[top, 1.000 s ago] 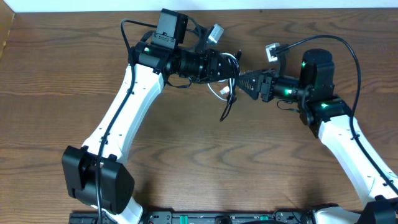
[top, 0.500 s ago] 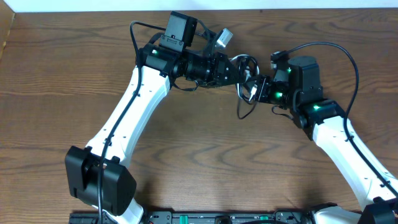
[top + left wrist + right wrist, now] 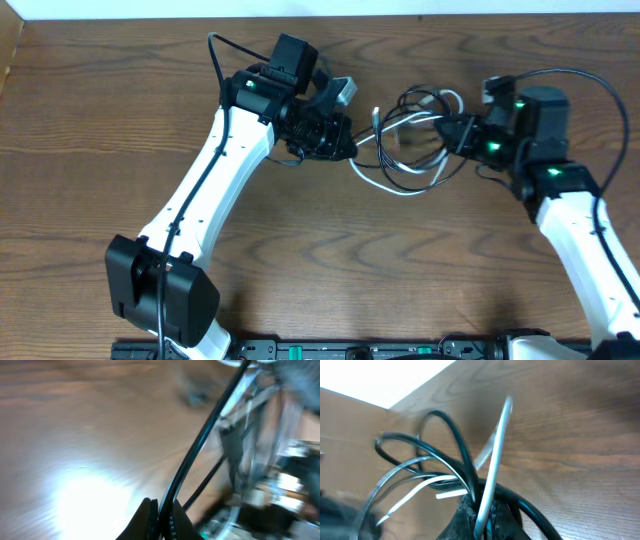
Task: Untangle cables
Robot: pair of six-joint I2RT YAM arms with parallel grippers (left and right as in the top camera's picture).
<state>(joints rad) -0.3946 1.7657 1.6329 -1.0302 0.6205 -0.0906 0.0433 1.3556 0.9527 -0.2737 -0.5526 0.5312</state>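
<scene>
Right fingers [image 3: 463, 133] have pulled away, stretching the cables [image 3: 412, 118] wide.

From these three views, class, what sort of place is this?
Probably a robot lab bench: a white left arm and right arm at a wooden table, black and white cables stretched between them.

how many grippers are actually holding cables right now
2. The left gripper pinches a black cable at the tangle's left end; the right gripper clamps black and white cables at its right end.
</scene>
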